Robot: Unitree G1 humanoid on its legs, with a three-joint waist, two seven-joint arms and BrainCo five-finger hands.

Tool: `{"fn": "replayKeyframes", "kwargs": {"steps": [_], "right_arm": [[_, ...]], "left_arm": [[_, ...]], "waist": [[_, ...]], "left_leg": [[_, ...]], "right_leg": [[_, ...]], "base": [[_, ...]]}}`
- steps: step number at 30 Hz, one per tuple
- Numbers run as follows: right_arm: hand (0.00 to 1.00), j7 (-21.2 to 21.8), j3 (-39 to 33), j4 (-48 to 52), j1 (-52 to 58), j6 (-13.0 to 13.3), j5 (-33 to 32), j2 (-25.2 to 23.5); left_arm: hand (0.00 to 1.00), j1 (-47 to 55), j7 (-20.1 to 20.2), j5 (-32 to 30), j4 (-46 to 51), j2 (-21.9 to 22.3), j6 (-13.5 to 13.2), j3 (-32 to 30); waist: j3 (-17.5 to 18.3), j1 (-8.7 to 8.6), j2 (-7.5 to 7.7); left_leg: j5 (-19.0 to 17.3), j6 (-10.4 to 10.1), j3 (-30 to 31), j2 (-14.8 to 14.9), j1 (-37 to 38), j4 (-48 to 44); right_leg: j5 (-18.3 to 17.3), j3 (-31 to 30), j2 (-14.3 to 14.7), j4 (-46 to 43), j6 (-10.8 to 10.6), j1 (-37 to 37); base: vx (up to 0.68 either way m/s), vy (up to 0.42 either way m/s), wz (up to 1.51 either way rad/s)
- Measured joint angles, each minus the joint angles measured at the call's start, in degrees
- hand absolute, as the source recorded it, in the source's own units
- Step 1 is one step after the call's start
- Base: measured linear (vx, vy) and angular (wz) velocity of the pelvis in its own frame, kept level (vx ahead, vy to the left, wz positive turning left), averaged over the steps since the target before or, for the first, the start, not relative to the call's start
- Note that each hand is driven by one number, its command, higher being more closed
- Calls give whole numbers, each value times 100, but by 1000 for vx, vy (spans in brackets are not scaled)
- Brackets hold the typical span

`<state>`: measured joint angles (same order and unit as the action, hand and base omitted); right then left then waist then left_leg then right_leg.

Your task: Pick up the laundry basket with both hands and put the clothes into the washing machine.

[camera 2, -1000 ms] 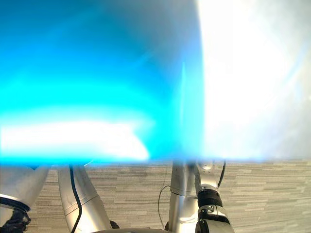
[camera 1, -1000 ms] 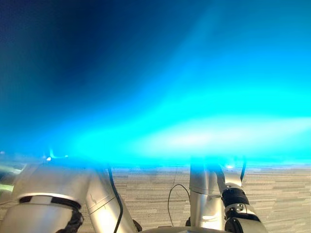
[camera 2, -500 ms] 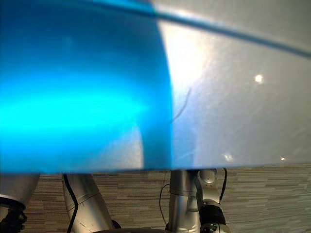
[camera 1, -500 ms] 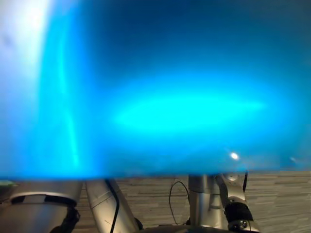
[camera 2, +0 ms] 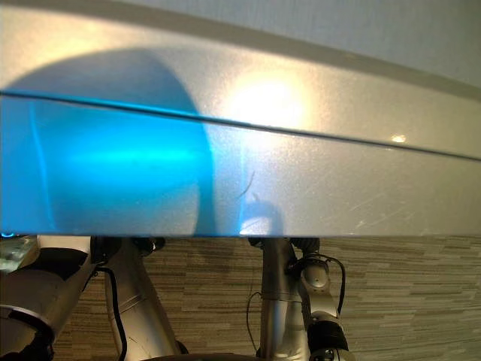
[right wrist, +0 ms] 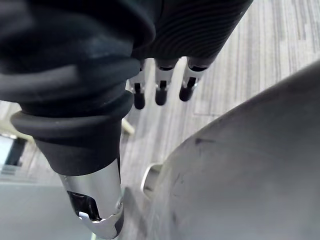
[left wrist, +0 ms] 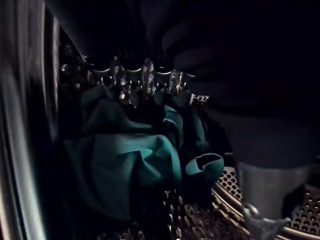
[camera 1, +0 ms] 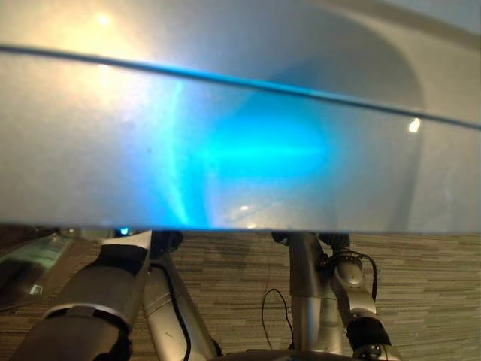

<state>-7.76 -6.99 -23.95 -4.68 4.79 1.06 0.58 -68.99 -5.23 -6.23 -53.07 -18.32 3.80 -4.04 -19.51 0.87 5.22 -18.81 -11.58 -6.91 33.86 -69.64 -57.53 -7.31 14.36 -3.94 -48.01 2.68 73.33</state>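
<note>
- Left hand [left wrist: 147, 80] reaches inside the washing machine drum [left wrist: 300, 210], just above the teal clothes [left wrist: 125, 170]; it is open and does not grip them.
- Right hand [right wrist: 160, 90] hangs released beside the grey washing machine, above the carpet floor [right wrist: 280, 45]; with no grip on it, the basket could slip.
- The washing machine blocks sight past both arms, so clothes might snag unseen.

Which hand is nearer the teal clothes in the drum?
Left. The left hand is inside the drum beside the teal clothes; the right hand is outside, by the grey washing machine.
</note>
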Motion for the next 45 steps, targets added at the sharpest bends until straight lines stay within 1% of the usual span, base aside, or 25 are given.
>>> {"fn": "replayKeyframes", "kwargs": {"steps": [4, 8, 11, 14, 15, 17, 19, 21, 22, 23, 24, 26, 27, 28, 29, 30, 31, 32, 33, 35, 38, 41, 43, 44, 45], "right_arm": [[0, 8, 9, 22, 0, -10, 12, -4], [0, -14, 66, 169, 15, -15, 133, -37], [0, -108, 81, 319, 19, 4, 148, -159], [0, -118, 25, 442, 71, 2, 180, -253], [0, -128, 15, 449, 78, -16, 188, -273], [0, -135, -29, 448, 129, -40, 209, -267], [0, -131, -21, 439, 248, -116, 358, -272], [0, -108, -6, 237, 483, -170, 527, -258], [0, -97, 17, 201, 571, -197, 582, -252], [0, -90, 72, 156, 789, -219, 639, -232], [0, -59, 204, 26, 956, -256, 655, -171], [0, -2, 388, -139, 1125, -282, 742, -37], [0, 49, 501, -305, 1172, -293, 810, 54], [0, 56, 554, -374, 1240, -292, 814, 108], [0, 57, 585, -395, 1299, -292, 815, 104], [0, 60, 571, -402, 1438, -291, 814, 146], [0, 60, 565, -402, 1533, -291, 815, 185], [0, 65, 540, -405, 1690, -288, 810, 208], [0, 67, 503, -401, 1746, -285, 806, 197], [0, 60, 261, -403, 1822, -290, 764, 9], [0, 33, 75, 130, 1758, -278, 594, -184], [0, -279, -248, 354, 1419, -167, 30, -297], [0, -500, -436, 354, 1072, -127, -178, -349], [0, -620, -550, 351, 922, -121, -242, -339], [0, -747, -658, 367, 791, -118, -288, -339]], "left_arm": [[0, -30, -80, 59, 76, -11, -12, 15], [0, -107, -364, -837, 329, -17, -18, 261], [0, 107, -505, -972, 1005, -46, -86, 444], [0, 1173, -657, -1067, 2094, 34, -325, 668], [0, 1893, -735, -1190, 2430, 199, -376, 697], [0, 2670, -761, -1409, 2542, 487, -374, 708], [0, 3741, -764, -1773, 2682, 830, -371, 729], [0, 5116, -763, -1928, 2748, 1199, -370, 757], [0, 5433, -763, -1927, 2791, 1267, -369, 764], [0, 5996, -762, -1925, 2849, 1345, -375, 807], [0, 6491, -761, -1917, 2893, 1409, -382, 791], [0, 6948, -758, -1890, 2907, 1460, -425, 735], [0, 7211, -755, -1798, 2904, 1539, -431, 570], [0, 7418, -753, -1700, 2902, 1630, -433, 420], [0, 7523, -755, -1674, 2902, 1673, -437, 352], [0, 7744, -754, -1518, 2869, 1783, -463, 273], [0, 7837, -752, -1433, 2858, 1859, -486, 238], [0, 8019, -753, -1231, 2824, 1977, -570, 153], [0, 8085, -747, -1110, 2814, 1995, -593, 118], [0, 8096, -707, -576, 2748, 2111, -681, 114], [0, 8072, -592, -198, 2615, 2121, -691, 241], [0, 7847, -500, -4, 2344, 2074, -717, 584], [0, 7681, -479, -3, 2314, 1997, -746, 716], [0, 7606, -527, 61, 2311, 1930, -738, 780], [0, 7666, -574, 183, 2260, 1797, -726, 754]], "waist": [[0, 0, 0], [0, 3, -1], [0, 7, -3], [47, 36, -100], [57, 100, -123], [81, 169, -189], [82, 252, -216], [88, 311, -265], [95, 311, -278], [121, 315, -321], [133, 313, -349], [176, 315, -412], [203, 315, -457], [254, 313, -529], [311, 316, -549], [456, 303, -567], [575, 300, -627], [858, 315, -736], [977, 304, -749], [1319, 272, -730], [1333, 263, -598], [1345, -6, -501], [1340, -67, -501], [1335, -121, -507], [1361, -144, -443]], "left_leg": [[14, -3, 19, -2, -10, 3], [32, -1, 89, -15, -114, -17], [39, 3, 132, -56, -161, -49], [45, 7, 129, -97, -81, -47], [45, 7, 54, -97, 103, -21], [44, 8, 9, -97, 369, 42], [45, 3, -120, -95, 914, 182], [62, -39, -277, -104, 1956, 561], [70, -46, -299, -133, 2260, 691], [84, -44, -345, -191, 2891, 969], [165, 92, -495, -225, 3585, 1238], [436, 508, -415, -337, 4151, 1349], [778, 929, -343, -445, 4455, 1353], [1161, 1116, -188, -570, 4661, 1365], [1288, 1090, -92, -667, 4758, 1364], [1025, 700, -24, -1137, 5000, 1285], [864, 520, -39, -1353, 5094, 1342], [560, 445, -154, -1743, 5352, 1768], [435, 499, -225, -1836, 5514, 2087], [74, 403, -356, -2103, 6215, 3326], [126, 533, -786, -2233, 6603, 3538], [-39, 629, -1254, -2266, 6813, 3370], [-37, 642, -1717, -2135, 6948, 3502], [-36, 643, -2002, -2115, 7073, 3617], [-37, 642, -2179, -2096, 7172, 3564]], "right_leg": [[1, 11, -2, -9, 1, 3], [1, 59, -18, -34, 2, 48], [-1, 83, -66, -125, 4, 89], [-10, 102, -128, -200, 5, 44], [-29, 47, -124, -220, 13, -46], [-98, 1, -121, -234, 19, -230], [-213, -47, -110, -230, 9, -626], [-425, -35, -67, -137, -38, -1500], [-468, -32, -53, -99, -47, -1762], [-564, -39, -14, 11, -55, -2305], [-668, -51, 14, 154, -62, -2876], [-726, -62, 47, 407, -20, -3509], [-718, -65, 53, 710, -32, -3983], [-692, -42, 47, 1023, -69, -4414], [-672, -53, 27, 1176, -86, -4602], [-589, -113, -50, 1526, -157, -5006], [-555, -109, -45, 1717, -204, -5134], [-451, -105, -20, 2031, -301, -5311], [-401, -104, -11, 2138, -351, -5371], [-28, -212, 0, 2337, -410, -5420], [159, -592, 6, 2398, -387, -5492], [249, -833, 6, 2246, -461, -5310], [83, -408, -155, 2508, -168, -5313], [14, 231, -488, 2420, -60, -5305], [22, 707, -743, 2381, -50, -5341]], "base": [[0, 0, 0], [18, 8, 3], [16, 9, 6], [27, 8, 7], [35, 1, 1], [39, -23, 5], [62, -51, 9], [100, -78, 16], [101, -76, 20], [112, -64, 13], [122, -57, 10], [112, -27, -1], [104, -8, -7], [97, 6, -6], [109, 38, -4], [88, 57, -3], [99, 123, -12], [101, 130, -11], [159, 185, 0], [132, 158, 4], [67, 131, -62], [34, 119, -81], [-26, 37, -121], [-2, 6, -118], [39, -25, -111]]}}
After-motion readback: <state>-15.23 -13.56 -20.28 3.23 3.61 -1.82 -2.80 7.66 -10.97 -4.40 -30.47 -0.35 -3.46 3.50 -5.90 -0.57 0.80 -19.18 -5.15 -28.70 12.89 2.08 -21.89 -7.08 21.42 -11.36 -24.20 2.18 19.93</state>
